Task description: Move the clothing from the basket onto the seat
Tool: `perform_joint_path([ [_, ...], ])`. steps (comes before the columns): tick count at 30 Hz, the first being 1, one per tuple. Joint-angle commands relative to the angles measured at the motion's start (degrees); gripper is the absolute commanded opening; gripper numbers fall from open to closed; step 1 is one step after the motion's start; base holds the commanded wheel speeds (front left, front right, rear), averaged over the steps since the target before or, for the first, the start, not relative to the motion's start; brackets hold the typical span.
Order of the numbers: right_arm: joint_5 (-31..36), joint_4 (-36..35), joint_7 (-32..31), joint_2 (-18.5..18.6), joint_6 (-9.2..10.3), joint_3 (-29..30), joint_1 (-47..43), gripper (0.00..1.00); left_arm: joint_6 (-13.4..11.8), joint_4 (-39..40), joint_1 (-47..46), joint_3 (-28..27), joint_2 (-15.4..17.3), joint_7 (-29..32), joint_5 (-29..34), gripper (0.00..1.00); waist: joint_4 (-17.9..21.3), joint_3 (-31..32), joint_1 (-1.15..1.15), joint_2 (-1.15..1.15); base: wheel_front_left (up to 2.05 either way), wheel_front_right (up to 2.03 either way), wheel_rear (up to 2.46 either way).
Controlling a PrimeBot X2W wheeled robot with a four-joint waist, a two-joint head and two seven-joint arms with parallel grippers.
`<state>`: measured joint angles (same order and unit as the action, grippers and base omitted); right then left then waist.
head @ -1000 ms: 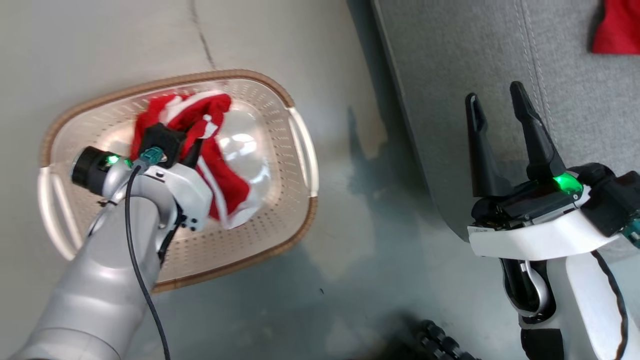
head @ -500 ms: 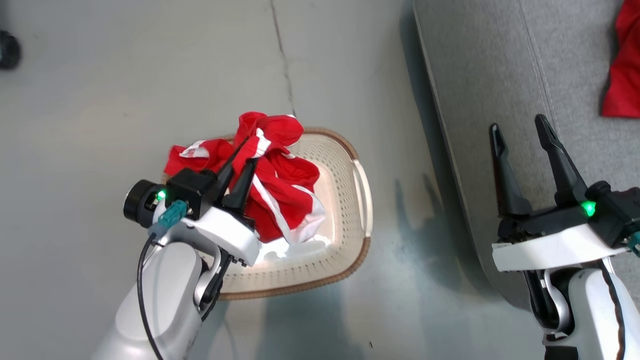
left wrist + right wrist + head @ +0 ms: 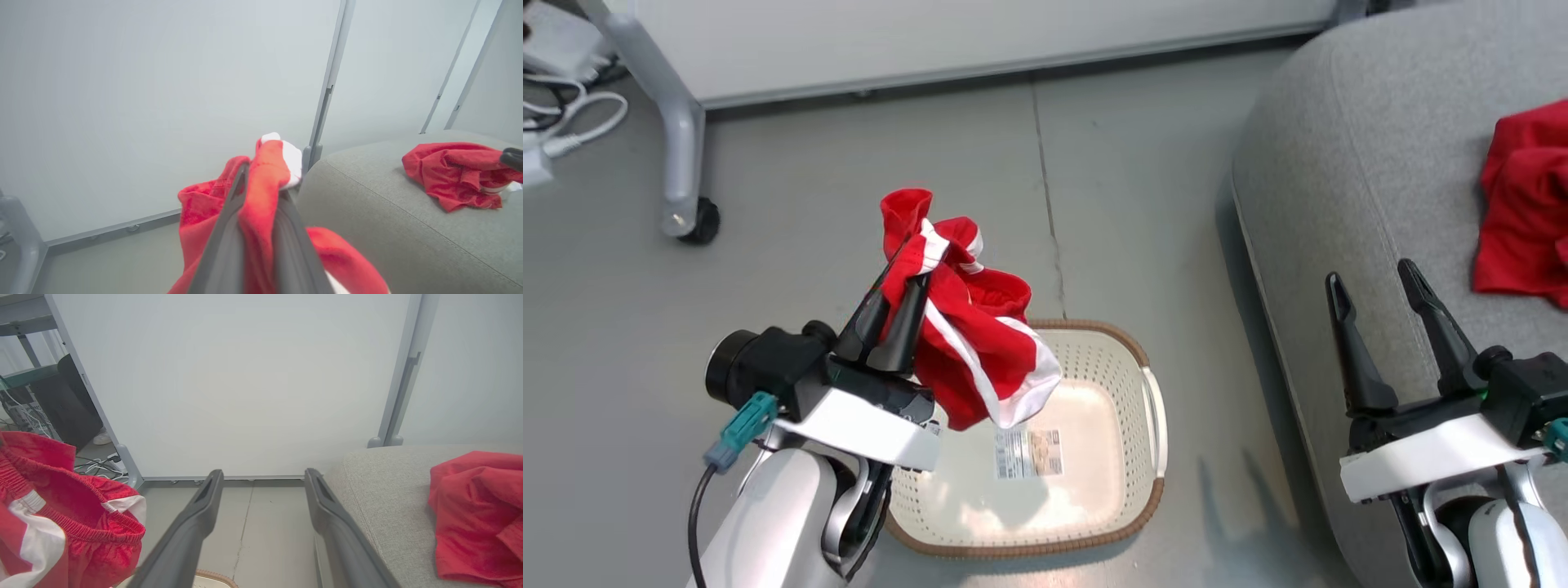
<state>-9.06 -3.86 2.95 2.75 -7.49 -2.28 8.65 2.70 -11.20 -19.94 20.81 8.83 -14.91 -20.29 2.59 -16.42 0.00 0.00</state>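
Note:
My left gripper (image 3: 907, 273) is shut on a bunched piece of red clothing (image 3: 968, 359) with white stripe trim, which hangs in the air above the basket's far left corner. In the left wrist view the fabric (image 3: 269, 163) is wrapped over the closed fingers (image 3: 229, 228). The cream basket (image 3: 1152, 425) stands on the floor below, its floor bare with a label sticker (image 3: 1029, 453). The grey seat (image 3: 1339, 163) is at the right, with another red garment (image 3: 1523, 212) lying on it. My right gripper (image 3: 1370, 276) hovers open over the seat's near edge, holding nothing.
A white partition panel (image 3: 931, 33) runs along the back. A grey frame leg on a caster (image 3: 678, 188) and loose white cables (image 3: 564, 122) are at the far left. A floor crack (image 3: 1049, 204) runs between basket and wall.
The left gripper has risen out of the basket with the red garment in its grip, leaving the basket floor bare. The head camera has tilted up. The right gripper stays open.

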Motion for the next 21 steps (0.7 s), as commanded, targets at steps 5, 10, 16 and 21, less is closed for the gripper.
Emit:
perform_joint_path([
  [5, -0.44, -1.04, -1.16, 0.31, -0.01, 0.68, -3.05, 1.0, -0.07, 4.8, 3.0, -1.43, -0.46, -0.34, -1.6, 0.0, -1.27, 5.43, 0.0, 0.0, 0.0, 0.0, 0.0],
  [10, -1.04, -1.68, -2.16, 0.32, -0.01, 0.21, -5.64, 1.0, -0.29, 8.2, 5.65, -2.43, -1.12, -0.33, -2.7, 0.0, -1.22, 8.78, 0.0, 0.0, 0.0, 0.0, 0.0],
  [16, -1.62, -2.4, -2.82, 0.31, -0.01, 0.04, -7.61, 1.0, -0.85, 11.08, 8.27, -1.69, -0.8, 0.43, -2.93, 0.0, -0.55, 11.38, 0.0, 0.0, 0.0, 0.0, 0.0],
  [21, -2.17, -2.48, -3.17, 0.31, -0.01, -0.21, -8.88, 1.0, -1.27, 12.47, 10.5, -0.55, -0.64, 1.47, -2.98, 0.0, -0.17, 12.69, 0.0, 0.0, 0.0, 0.0, 0.0],
])
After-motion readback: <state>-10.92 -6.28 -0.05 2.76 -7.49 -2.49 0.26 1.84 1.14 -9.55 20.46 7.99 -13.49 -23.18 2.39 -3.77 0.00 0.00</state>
